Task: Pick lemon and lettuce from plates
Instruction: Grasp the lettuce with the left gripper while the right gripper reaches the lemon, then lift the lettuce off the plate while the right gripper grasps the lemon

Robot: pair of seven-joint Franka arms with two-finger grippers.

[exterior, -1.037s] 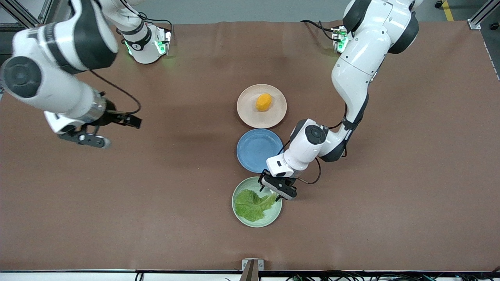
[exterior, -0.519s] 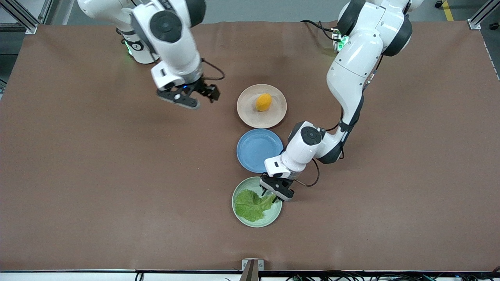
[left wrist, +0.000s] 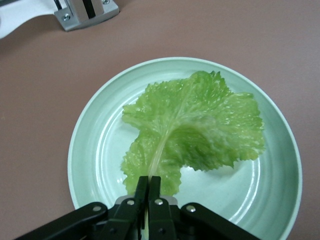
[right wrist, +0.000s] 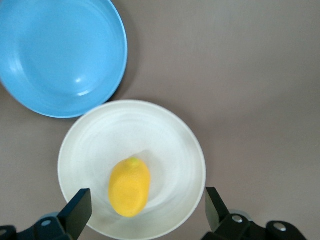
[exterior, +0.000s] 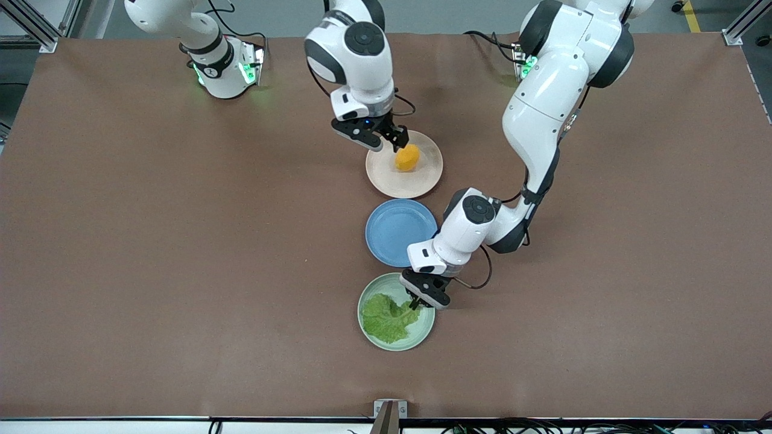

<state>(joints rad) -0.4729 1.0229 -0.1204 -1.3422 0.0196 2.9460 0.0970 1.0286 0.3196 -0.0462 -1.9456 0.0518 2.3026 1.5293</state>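
The lettuce (exterior: 386, 316) lies on the mint green plate (exterior: 416, 339), the plate nearest the front camera. My left gripper (exterior: 416, 303) is down at that plate's rim, shut on the leaf's pale stem. The left wrist view shows the lettuce (left wrist: 200, 125), the mint plate (left wrist: 90, 145) and my left gripper (left wrist: 149, 181) pinching the stem. The lemon (exterior: 408, 157) sits on the beige-pink plate (exterior: 386, 181). My right gripper (exterior: 391, 143) is open, over that plate's rim beside the lemon. In the right wrist view my right gripper (right wrist: 146, 204) straddles the lemon (right wrist: 129, 186) on the beige plate (right wrist: 185, 145).
An empty blue plate (exterior: 398, 232) lies between the two plates and also shows in the right wrist view (right wrist: 55, 50). A metal bracket (exterior: 389, 410) sits at the table's front edge, near the mint plate, and shows in the left wrist view (left wrist: 85, 12).
My right arm has swung from the right arm's end of the table to over the beige-pink plate. My left gripper has stayed at the lettuce stem, shifting slightly, and the leaf has bunched a little.
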